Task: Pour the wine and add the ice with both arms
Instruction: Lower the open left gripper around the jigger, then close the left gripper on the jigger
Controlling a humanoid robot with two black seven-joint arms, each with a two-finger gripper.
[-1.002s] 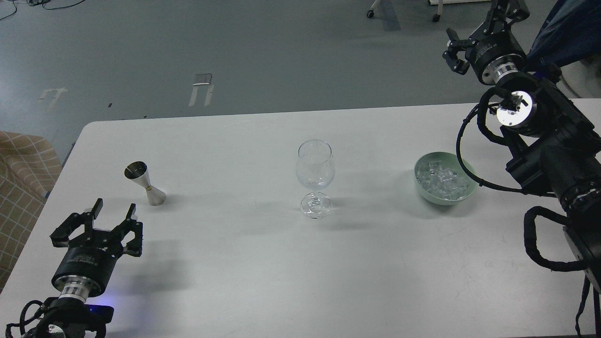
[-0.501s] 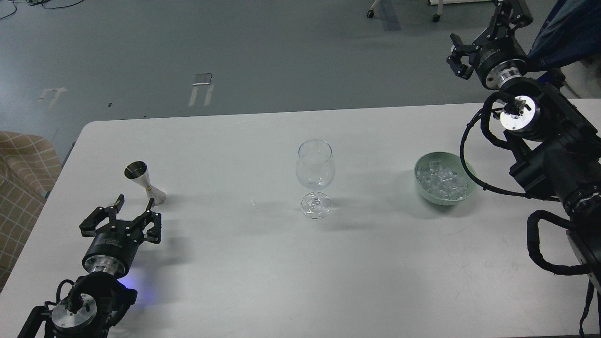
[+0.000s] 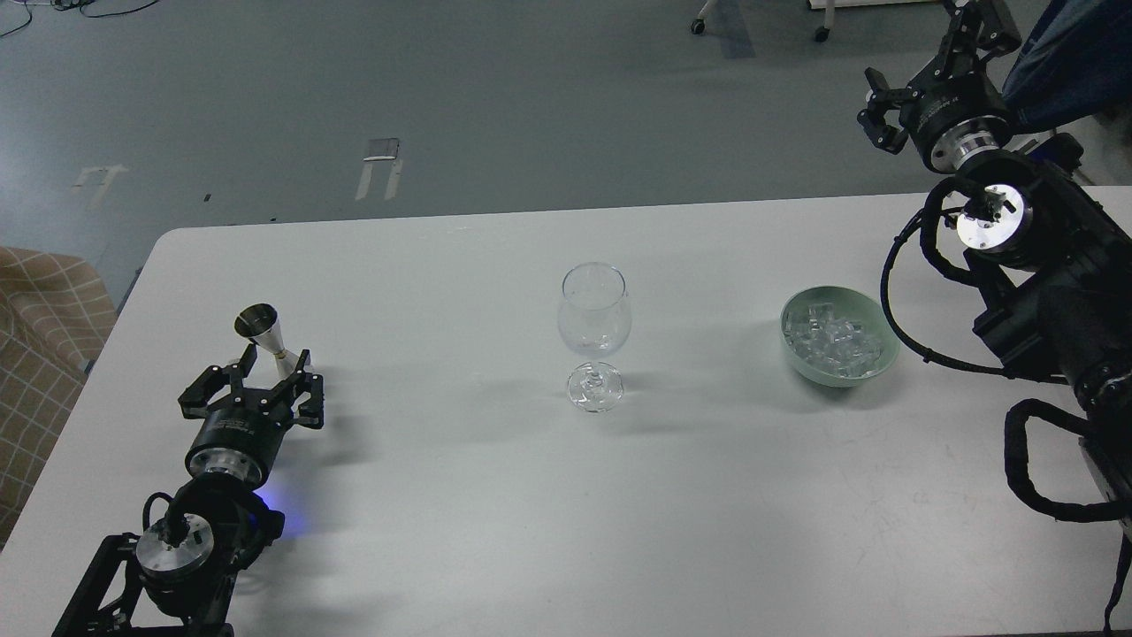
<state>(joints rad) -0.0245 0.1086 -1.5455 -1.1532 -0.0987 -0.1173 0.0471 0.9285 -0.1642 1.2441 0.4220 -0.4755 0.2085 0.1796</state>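
Lower left, our left gripper (image 3: 273,362) has its fingers spread apart, one on each side of the base of the metal jigger (image 3: 268,337), which stands upright on the white table (image 3: 495,495); whether the fingers touch it we cannot tell. Behind the gripper our left arm (image 3: 190,522) runs to the bottom-left corner. Upper right, our right gripper (image 3: 933,53) is raised beyond the table's far edge with its fingers apart and nothing between them; our right arm (image 3: 1052,301) descends along the right edge. At centre stands an empty wine glass (image 3: 594,334). Right of centre, the ice (image 3: 834,340) lies heaped in a pale green bowl (image 3: 800,363), well apart from both grippers.
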